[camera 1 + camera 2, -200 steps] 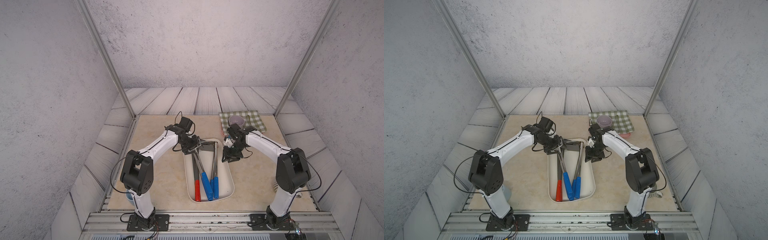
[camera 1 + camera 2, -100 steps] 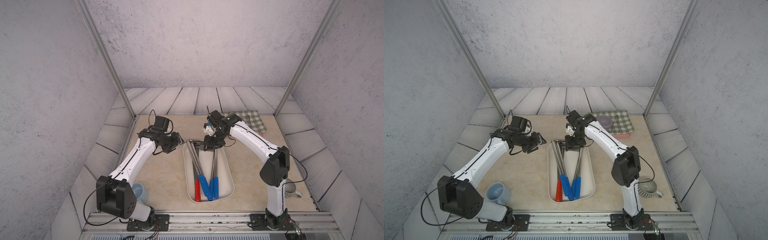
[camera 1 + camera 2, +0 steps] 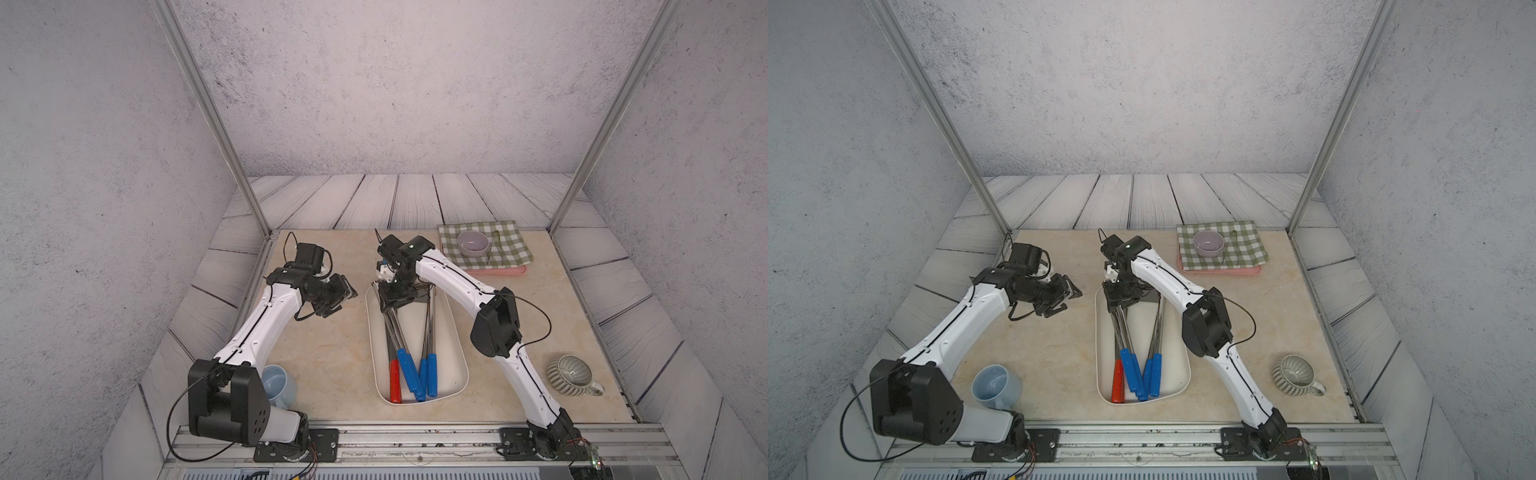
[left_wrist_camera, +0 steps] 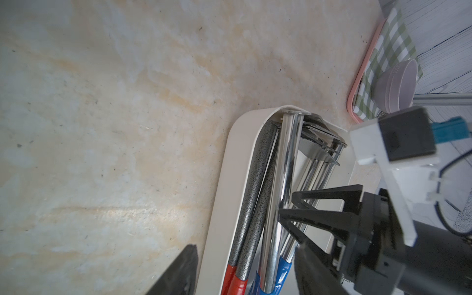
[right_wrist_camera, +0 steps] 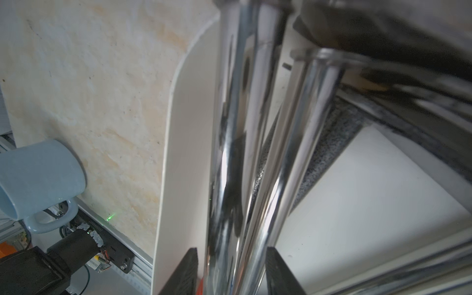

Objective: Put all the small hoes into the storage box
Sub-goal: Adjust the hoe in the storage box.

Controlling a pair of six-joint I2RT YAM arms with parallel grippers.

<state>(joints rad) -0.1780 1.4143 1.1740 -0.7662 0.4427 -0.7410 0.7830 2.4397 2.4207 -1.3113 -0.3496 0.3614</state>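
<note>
1. The right jaws point down over the far end of the storage box [image 3: 451,357] [image 3: 1173,357]. Their fingers [image 5: 184,273] stand on either side of two chrome shafts [image 5: 229,127]. Whether they pinch the shafts or only straddle them cannot be told.
2. Several long tools lie inside the box. Their dark heads are bunched directly under the right jaws. Their grips, two red handles [image 3: 395,382] and several blue handles [image 3: 409,374], sit at the box end farthest from those jaws.
3. Which of these tools is the small hoe cannot be told, since the heads overlap under the right jaws.
4. The left jaws stand wide apart and hold nothing. They hover over the bare surface [image 3: 324,365] just beside the box's far corner, apart from its rim, with the right jaws near on the other side of that rim.
5. A pink tray [image 3: 498,271] with a checked cloth [image 3: 511,249] and a lilac bowl [image 3: 472,243] lies beyond the right jaws, on the side away from the left jaws.
6. A blue mug [image 3: 278,384] sits well behind the left jaws, and a ribbed grey cup [image 3: 571,374] well behind the right jaws.
</note>
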